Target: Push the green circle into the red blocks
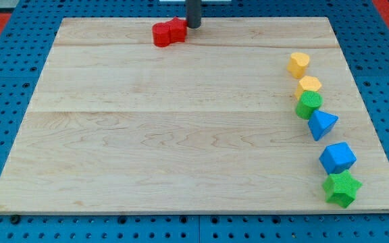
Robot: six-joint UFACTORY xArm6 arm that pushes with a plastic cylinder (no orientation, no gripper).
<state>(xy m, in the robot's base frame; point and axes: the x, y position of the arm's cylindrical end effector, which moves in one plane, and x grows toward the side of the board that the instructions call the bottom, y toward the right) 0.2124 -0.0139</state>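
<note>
Red blocks (pixel 169 32) clustered at far edge, left of centre; my tip (pixel 193 25) touching their right side; no fingers, plain rod only; green circle (pixel 309 104) well apart at right, wedged between yellow block (pixel 308 86) and blue triangle (pixel 322 124); tip must relocate beyond it.

Bright, even light falls from overhead on the pale wooden surface (pixel 181 121); no glare shows on it; shadows are soft and short, tucked close under each block; the picture is sharp across the middle, slightly softer at the far edge; the board's straight sides show little edge distortion.
</note>
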